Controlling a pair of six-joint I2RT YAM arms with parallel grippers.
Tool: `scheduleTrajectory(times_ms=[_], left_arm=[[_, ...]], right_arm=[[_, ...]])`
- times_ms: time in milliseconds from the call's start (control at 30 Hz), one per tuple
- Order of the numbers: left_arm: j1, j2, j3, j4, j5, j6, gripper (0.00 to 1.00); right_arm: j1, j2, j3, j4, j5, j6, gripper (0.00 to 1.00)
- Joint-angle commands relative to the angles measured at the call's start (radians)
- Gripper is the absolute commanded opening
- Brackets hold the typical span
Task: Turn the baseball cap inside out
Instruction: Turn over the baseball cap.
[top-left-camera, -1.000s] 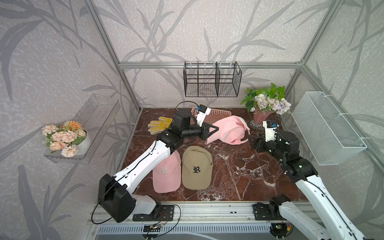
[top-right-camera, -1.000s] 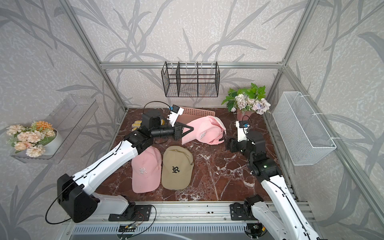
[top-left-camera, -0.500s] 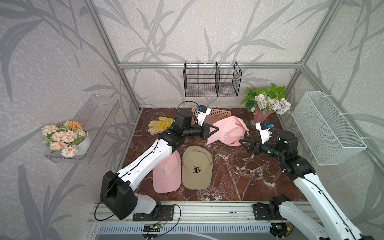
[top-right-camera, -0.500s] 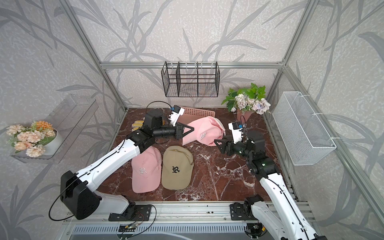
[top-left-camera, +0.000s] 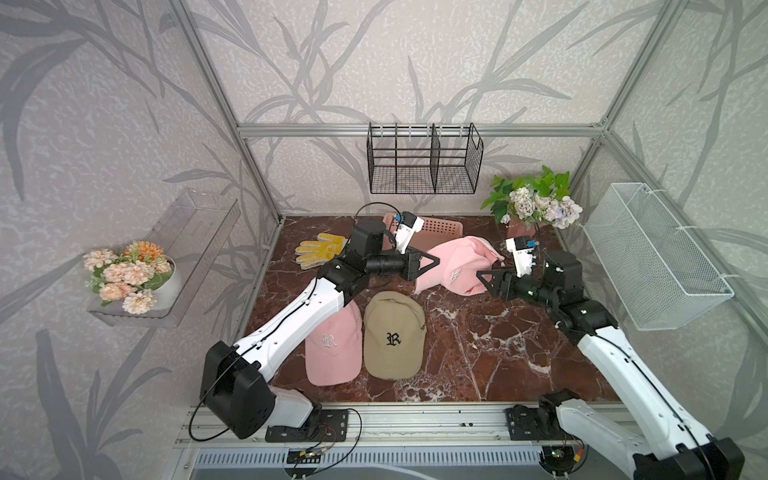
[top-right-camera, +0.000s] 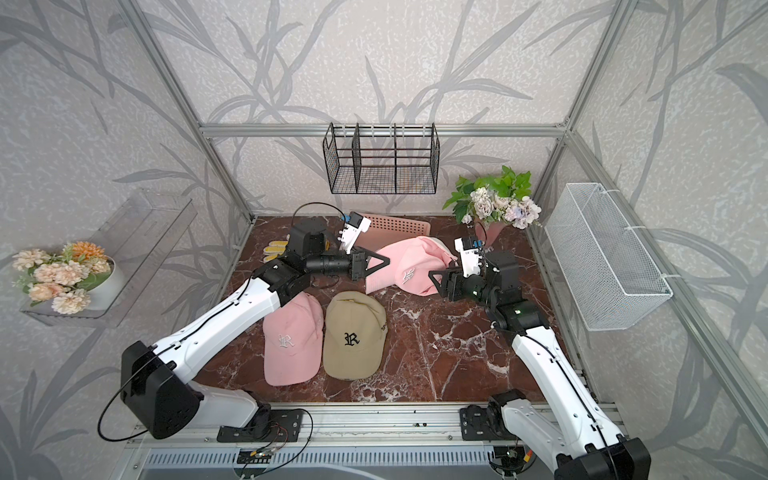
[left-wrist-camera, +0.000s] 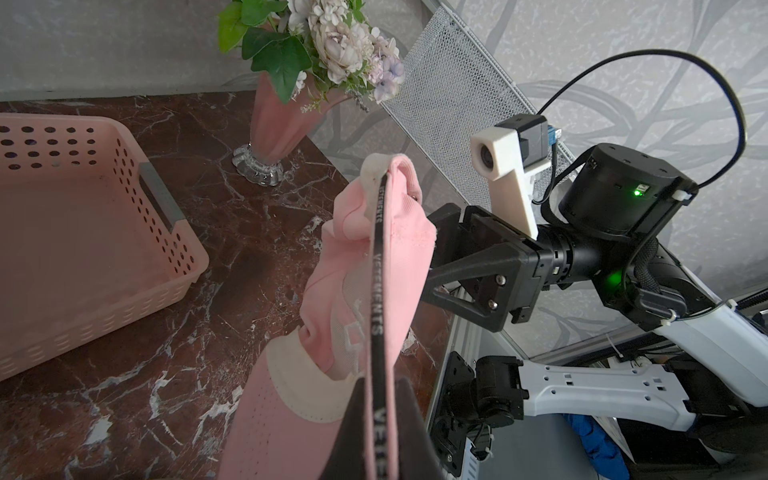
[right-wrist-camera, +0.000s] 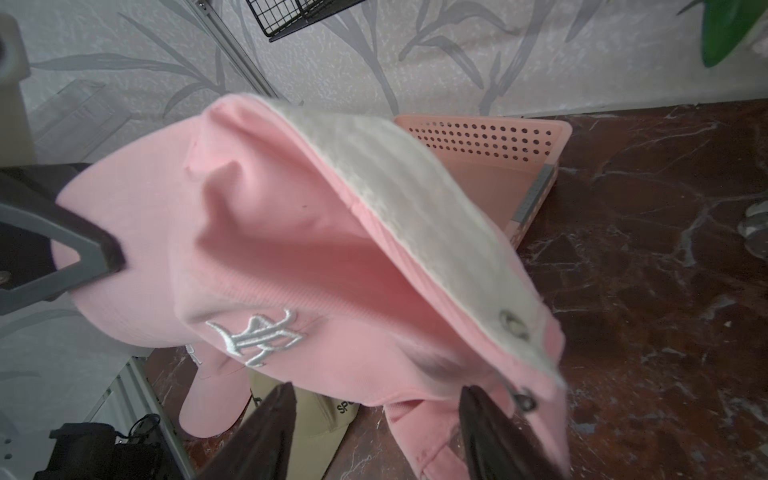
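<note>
A pink baseball cap (top-left-camera: 457, 270) (top-right-camera: 409, 266) with a white embroidered logo hangs lifted above the marble table at the back. My left gripper (top-left-camera: 434, 262) (top-right-camera: 385, 261) is shut on its rim; in the left wrist view the black lettered sweatband runs between the shut fingers of the left gripper (left-wrist-camera: 380, 388), and the cap (left-wrist-camera: 399, 249) hangs beyond them. My right gripper (top-left-camera: 482, 277) (top-right-camera: 433, 277) is open at the cap's right side. In the right wrist view the right gripper (right-wrist-camera: 378, 390) has its fingers spread under the cap (right-wrist-camera: 291, 249), whose cream lining shows.
A second pink cap (top-left-camera: 332, 345) and a tan cap (top-left-camera: 392, 336) lie at the front left of the table. A yellow glove (top-left-camera: 320, 249), a pink perforated basket (top-left-camera: 440, 228) and a flower vase (top-left-camera: 536, 208) stand along the back. A white wire basket (top-left-camera: 652, 257) hangs on the right wall.
My right gripper has moved left from beside the vase up to the cap, its jaws narrowing a little. The left gripper has kept its hold on the cap's rim.
</note>
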Motion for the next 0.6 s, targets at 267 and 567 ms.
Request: scheduleTrajectory(times_ms=[267,567], left_arm=[[0.002,0.001,0.029,0.047,0.122,-0.002,0.00],[0.002,0.006,0.020,0.129,0.099,-0.063,0.00]], right_arm=[[-0.003,0.027,0.013,0.069,-0.024,-0.004,0.70],[-0.002,0.062,0.011,0.086,-0.277,-0.001,0.57]])
